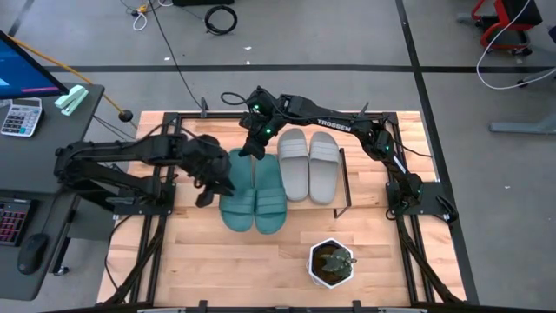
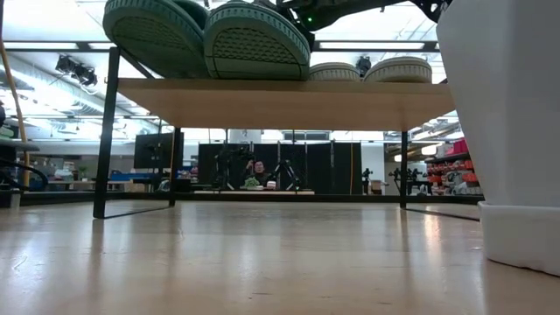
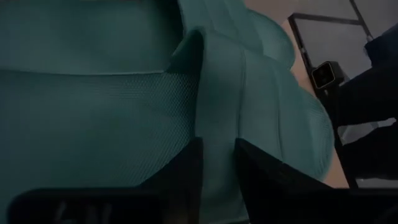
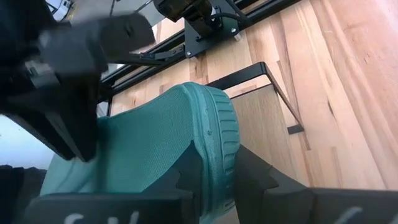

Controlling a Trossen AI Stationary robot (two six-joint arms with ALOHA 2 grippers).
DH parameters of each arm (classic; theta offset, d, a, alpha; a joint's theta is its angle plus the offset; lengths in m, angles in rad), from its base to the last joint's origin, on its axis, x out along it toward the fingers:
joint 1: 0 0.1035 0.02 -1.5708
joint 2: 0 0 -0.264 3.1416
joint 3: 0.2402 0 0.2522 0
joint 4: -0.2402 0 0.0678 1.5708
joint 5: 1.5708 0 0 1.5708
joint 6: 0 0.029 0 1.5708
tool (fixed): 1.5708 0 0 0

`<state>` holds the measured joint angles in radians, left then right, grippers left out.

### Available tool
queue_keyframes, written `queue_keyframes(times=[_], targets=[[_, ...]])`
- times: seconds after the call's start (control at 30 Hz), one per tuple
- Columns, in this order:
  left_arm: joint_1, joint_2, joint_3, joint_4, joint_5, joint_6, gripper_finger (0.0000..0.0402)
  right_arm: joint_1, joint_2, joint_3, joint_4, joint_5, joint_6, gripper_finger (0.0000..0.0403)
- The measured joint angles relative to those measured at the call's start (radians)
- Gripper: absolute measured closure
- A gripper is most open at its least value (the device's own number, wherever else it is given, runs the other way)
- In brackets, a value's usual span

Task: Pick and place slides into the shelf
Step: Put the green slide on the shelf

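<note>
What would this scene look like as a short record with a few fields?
Shelf: four sandals on top
Grey sandals: side by side, untouched
Green sandals: side by side, toes overhanging the shelf's front edge
Left gripper: shut on the left green sandal's side edge
Right gripper: shut on a green sandal's heel rim
Potted plant: on the table in front of the shelf

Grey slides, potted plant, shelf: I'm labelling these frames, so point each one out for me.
grey slides (image 1: 308,165): high view, where the two straps meet.
potted plant (image 1: 332,262): high view, green leaves at the pot's centre.
shelf (image 2: 289,103): low view, front edge of the wooden board.
</note>
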<state>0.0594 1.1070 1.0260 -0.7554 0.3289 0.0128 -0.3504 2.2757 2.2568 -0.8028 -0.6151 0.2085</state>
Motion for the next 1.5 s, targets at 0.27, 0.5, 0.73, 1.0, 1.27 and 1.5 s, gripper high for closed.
queue_keyframes(times=[0.27,0.5,0.73,1.0,1.27,1.5], targets=[[-0.002,0.038,0.000,0.021,-0.008,-0.002,0.0318,0.000,0.000,0.000,0.000,0.001,0.001,0.0338],[0.002,0.038,0.000,-0.001,-0.026,-0.028,0.0333,0.000,0.000,0.000,0.004,0.001,0.005,0.0324],[0.002,0.038,-0.001,-0.004,-0.051,-0.054,0.0346,0.000,-0.001,0.000,0.006,-0.006,0.000,0.0279],[0.002,0.039,-0.003,-0.012,-0.063,-0.055,0.0354,0.000,-0.008,0.026,0.000,-0.014,-0.011,0.0238],[0.002,0.039,-0.003,-0.013,-0.079,-0.080,0.0360,0.001,-0.008,0.026,-0.006,0.033,-0.026,0.0217],[0.003,0.039,-0.003,-0.012,-0.083,-0.081,0.0375,0.001,-0.008,0.026,-0.021,0.140,-0.049,0.0206]])
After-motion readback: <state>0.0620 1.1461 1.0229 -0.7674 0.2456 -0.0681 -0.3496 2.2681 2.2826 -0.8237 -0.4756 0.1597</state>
